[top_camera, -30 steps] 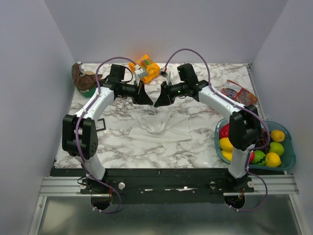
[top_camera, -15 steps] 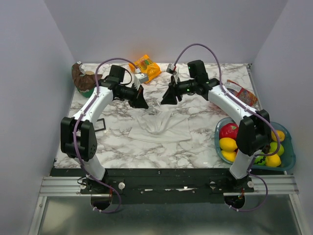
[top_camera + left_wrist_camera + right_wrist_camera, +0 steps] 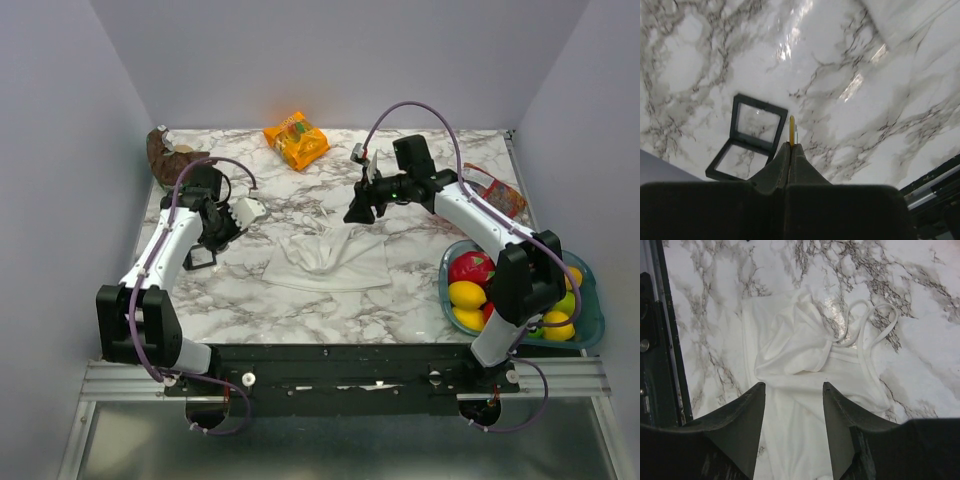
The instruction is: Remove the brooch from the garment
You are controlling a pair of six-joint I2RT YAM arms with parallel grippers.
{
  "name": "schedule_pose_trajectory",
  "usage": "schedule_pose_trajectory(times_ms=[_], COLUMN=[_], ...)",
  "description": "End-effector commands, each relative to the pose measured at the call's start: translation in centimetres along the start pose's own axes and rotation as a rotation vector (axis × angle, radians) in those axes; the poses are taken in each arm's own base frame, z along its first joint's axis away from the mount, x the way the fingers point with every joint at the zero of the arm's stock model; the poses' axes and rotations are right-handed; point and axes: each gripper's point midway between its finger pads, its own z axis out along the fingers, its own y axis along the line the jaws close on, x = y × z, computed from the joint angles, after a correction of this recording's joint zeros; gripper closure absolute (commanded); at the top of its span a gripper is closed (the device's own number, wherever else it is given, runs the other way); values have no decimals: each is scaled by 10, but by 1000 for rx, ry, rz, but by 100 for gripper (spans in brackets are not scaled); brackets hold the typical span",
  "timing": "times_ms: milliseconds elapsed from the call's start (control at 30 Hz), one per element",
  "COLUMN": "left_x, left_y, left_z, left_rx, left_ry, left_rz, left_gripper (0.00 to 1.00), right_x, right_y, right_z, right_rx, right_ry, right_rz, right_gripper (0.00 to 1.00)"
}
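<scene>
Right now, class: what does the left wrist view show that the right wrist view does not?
Left wrist only: the left gripper shut on the brooch, seen edge-on, and a black square frame lying on the table. Right wrist only: the right gripper open over the crumpled garment. Both: the marble tabletop.

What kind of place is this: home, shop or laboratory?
Probably a laboratory robot test cell. The left arm and right arm are bolted to a metal rail, plain walls enclose the marbled table, and unrelated props lie about: garment, snack bag, fruit tub.
</scene>
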Motion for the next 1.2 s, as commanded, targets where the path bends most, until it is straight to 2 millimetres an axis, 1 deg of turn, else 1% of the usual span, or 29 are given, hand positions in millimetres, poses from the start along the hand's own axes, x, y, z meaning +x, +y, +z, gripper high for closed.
schedule_pose_trajectory(times_ms=[0,33,67,133,200,267,367,500,700,1033,1167], left_x=[55,54,57,56,58,59,64,73,77,85,89], left_y=[36,43,50,62,71,75,77,75,74,71,67], left_z=[5,8,9,18,24,28,35,41,48,66,71], left_rx=[-182,-219,-251,-273,-294,-304,-312,-318,-317,-300,-290], left_ry=[297,300,332,362,399,413,442,482,494,514,519], left_rz=[25,-29,-52,-93,-138,-157,-167,-183,-187,-179,-178], left_gripper=[100,100,100,100,100,100,100,100,100,100,100], right_x=[-3,-2,-3,-3,-4,-4,-7,-5,-1,0,2], right_y=[-5,-5,-5,-3,-4,-5,-6,-8,-8,-10,-11], right_z=[-4,-3,-3,-3,-2,-3,-3,-3,-1,2,2], right_rx=[52,51,47,41,39,45,52,60,51,50,52], right_ry=[5,5,0,-2,-4,-3,-5,1,7,11,16], right_rz=[-31,-25,-22,-17,-15,-18,-24,-23,-10,-10,-11], right_gripper=[42,42,42,42,42,41,41,41,41,41,41])
